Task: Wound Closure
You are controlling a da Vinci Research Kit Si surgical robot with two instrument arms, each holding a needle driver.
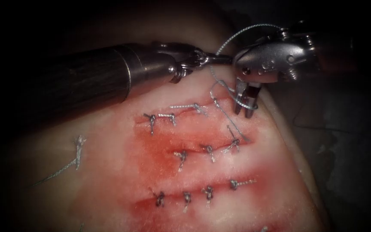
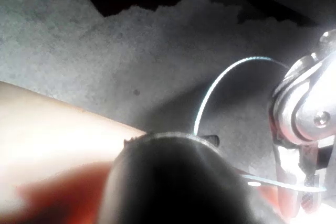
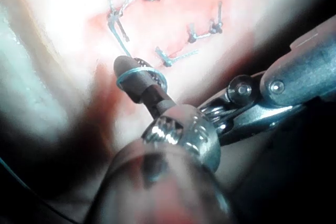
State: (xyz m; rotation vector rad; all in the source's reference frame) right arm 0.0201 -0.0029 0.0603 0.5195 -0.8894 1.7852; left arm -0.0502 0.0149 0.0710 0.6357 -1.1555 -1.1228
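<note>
The left tool comes in level from the left above the tissue, and its tips end against the body of the right tool, so I cannot tell whether its jaws are apart or together, nor whether they hold anything. In the left wrist view the arm's own dark shaft covers the tip; the thread rises from behind it in a pale arc toward the right tool.

The right tool points straight down at the far right end of the top cut. Its two jaws stand narrowly apart, with a loop of thread wound around them. In the right wrist view the loop circles the rounded tip, which looks nearly closed; whether anything is pinched inside is hidden. From the loop the thread runs left to the stitch at the right end of the top cut, and another length arcs up over the right tool's head.

I cannot make out the needle anywhere.

The tissue is pale with red fluid spread around three cuts, each crossed by knotted stitches. A loose cut end of thread lies well to the left of the cuts. Beyond the tissue's right edge the surroundings are dark; the left wrist view shows a grey, grainy surface behind.
</note>
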